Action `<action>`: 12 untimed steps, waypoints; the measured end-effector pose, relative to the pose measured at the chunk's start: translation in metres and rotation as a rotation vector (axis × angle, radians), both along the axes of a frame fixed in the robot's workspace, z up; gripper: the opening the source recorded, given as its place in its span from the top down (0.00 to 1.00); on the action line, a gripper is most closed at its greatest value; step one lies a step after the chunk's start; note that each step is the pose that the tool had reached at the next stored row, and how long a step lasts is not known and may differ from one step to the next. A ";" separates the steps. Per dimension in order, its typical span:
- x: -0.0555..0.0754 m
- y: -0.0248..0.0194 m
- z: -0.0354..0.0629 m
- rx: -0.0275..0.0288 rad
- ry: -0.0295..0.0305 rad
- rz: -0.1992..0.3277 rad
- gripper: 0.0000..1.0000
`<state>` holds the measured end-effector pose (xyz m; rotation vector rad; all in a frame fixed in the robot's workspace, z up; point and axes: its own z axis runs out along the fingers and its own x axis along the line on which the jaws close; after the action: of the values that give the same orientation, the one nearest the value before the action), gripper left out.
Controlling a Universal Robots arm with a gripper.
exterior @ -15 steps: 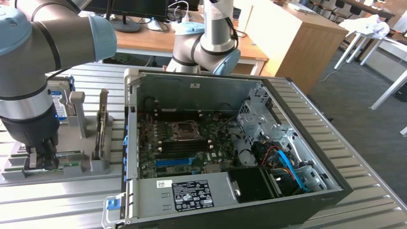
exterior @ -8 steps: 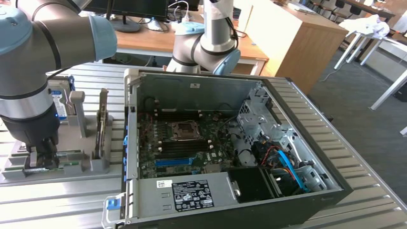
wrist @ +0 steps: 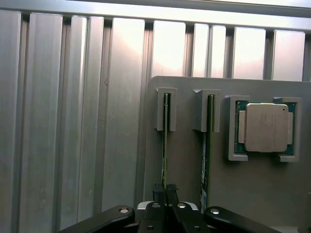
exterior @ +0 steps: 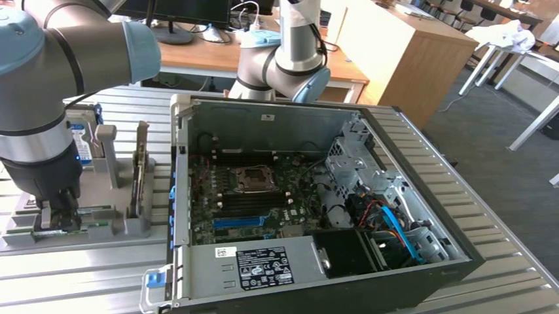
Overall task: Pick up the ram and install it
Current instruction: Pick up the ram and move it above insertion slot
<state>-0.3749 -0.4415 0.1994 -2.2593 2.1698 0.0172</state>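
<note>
Now | fingers (wrist: 168,193) clamped on ram (wrist: 165,145), in grey holder (wrist: 243,194) | PSU label (exterior: 262,267) txt unreadable

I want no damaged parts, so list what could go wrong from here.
1. The pincer is shut on the thin edge of the ram, which sits in its gray holder; a tilted pull might jam it in the slot or let it slip.
2. A second stick stands close beside; the pincer could nudge it.
3. The open computer case is crowded with cables; the ram may snag going in.
</note>
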 end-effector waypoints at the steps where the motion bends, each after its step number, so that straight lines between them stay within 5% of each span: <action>1: 0.000 0.0000 0.0003 0.0001 0.0000 0.000 0.88; 8: 0.000 -0.0001 0.0026 -0.0001 0.0005 0.000 0.88; 12: 0.001 0.0000 0.0038 -0.0040 0.0084 0.000 0.88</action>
<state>-0.3735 -0.4415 0.2033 -2.2654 2.1759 0.0225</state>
